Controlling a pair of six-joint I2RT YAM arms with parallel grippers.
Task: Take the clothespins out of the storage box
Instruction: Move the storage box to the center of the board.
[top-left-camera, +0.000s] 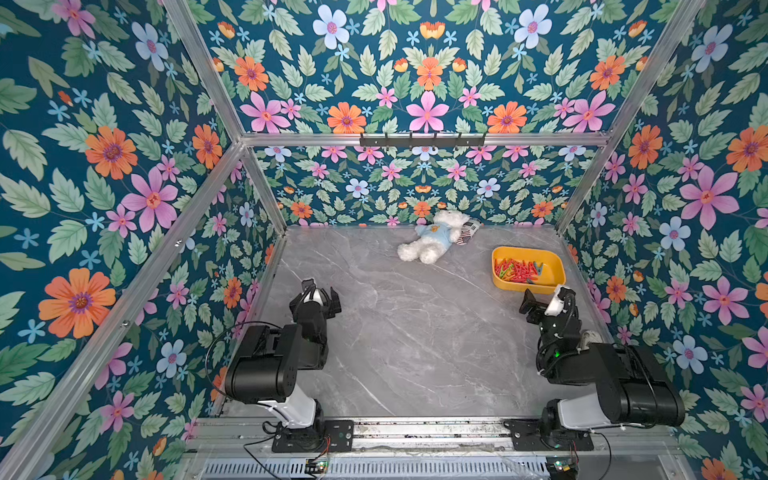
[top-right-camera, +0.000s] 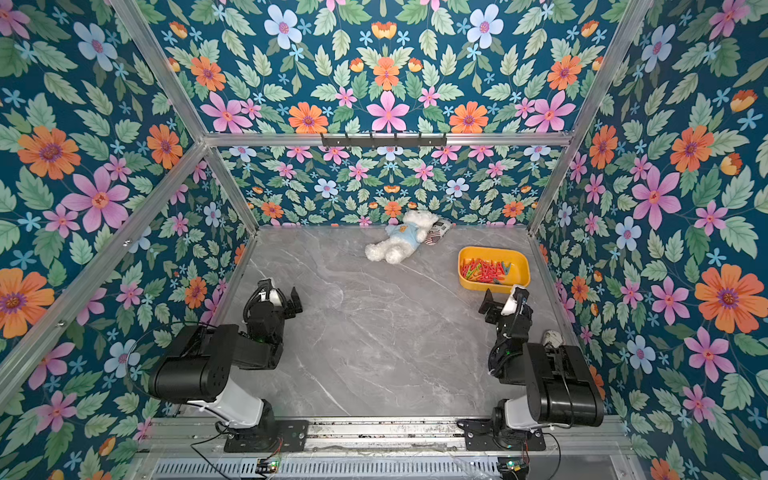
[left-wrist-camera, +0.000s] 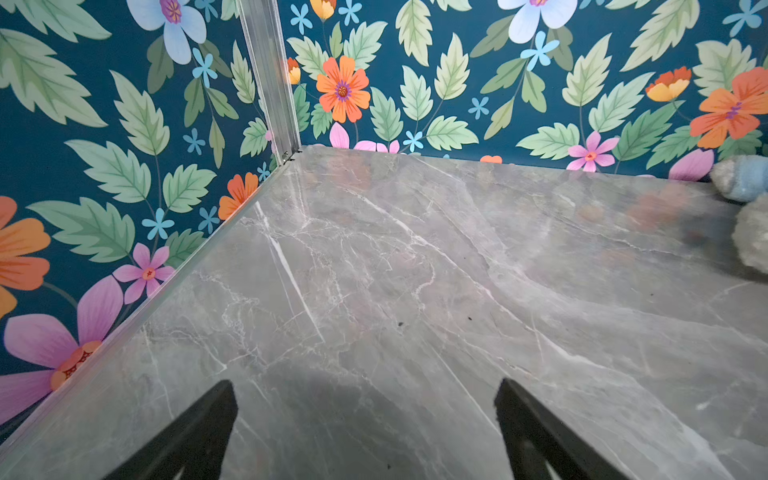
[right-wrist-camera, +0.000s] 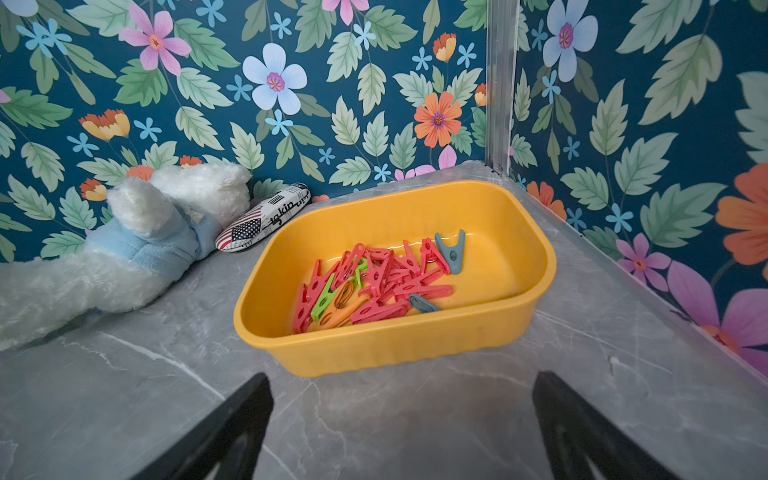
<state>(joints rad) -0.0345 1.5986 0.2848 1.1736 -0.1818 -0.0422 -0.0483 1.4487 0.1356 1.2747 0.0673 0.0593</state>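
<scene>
Clearly left gripper (left-wrist-camera: 365, 382), right gripper (right-wrist-camera: 401, 376) agape, empty.

left gripper (left-wrist-camera: 366, 384) splayed, right gripper (right-wrist-camera: 403, 376) splayed, empty

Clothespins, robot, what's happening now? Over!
Left gripper open, empty. Right gripper open, empty, facing storage box. Clothespins piled inside, none out. Plush bear beside box, not blocking.
</scene>
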